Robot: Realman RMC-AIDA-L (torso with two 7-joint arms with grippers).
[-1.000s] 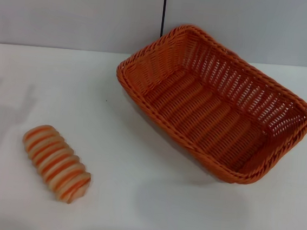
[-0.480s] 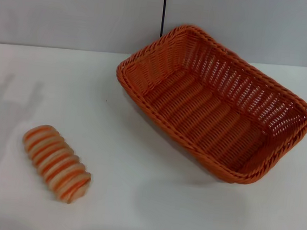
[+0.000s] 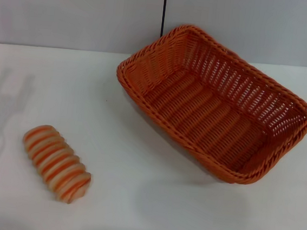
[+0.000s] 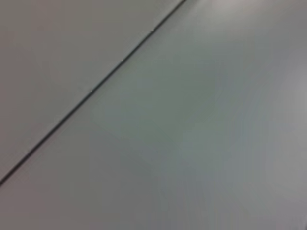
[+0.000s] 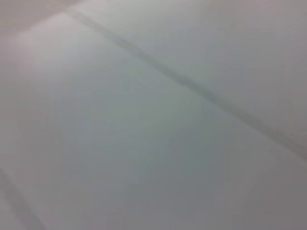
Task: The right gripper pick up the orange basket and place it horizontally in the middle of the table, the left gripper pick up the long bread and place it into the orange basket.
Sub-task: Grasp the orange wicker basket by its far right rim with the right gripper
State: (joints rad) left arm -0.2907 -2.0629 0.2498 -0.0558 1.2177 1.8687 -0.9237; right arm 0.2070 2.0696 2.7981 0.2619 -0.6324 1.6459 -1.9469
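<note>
The orange basket [image 3: 215,103] stands empty at 2 o'clock on the white counter [image 3: 134,200], turned diagonally. The long bread [image 3: 56,163] lies at 8 o'clock, well apart from it. Neither pincer is in any view.

The orange basket [image 3: 214,102] looks like woven plastic wicker with a braided rim, the long bread [image 3: 56,163] ridged and matt, the white worktop [image 3: 134,200] smooth and matt.

Robot body: outside every view

Only a grey, forked shadow at the left of the head view falls on the white worktop [image 3: 134,200]; both wrist views show plain grey surface.
</note>
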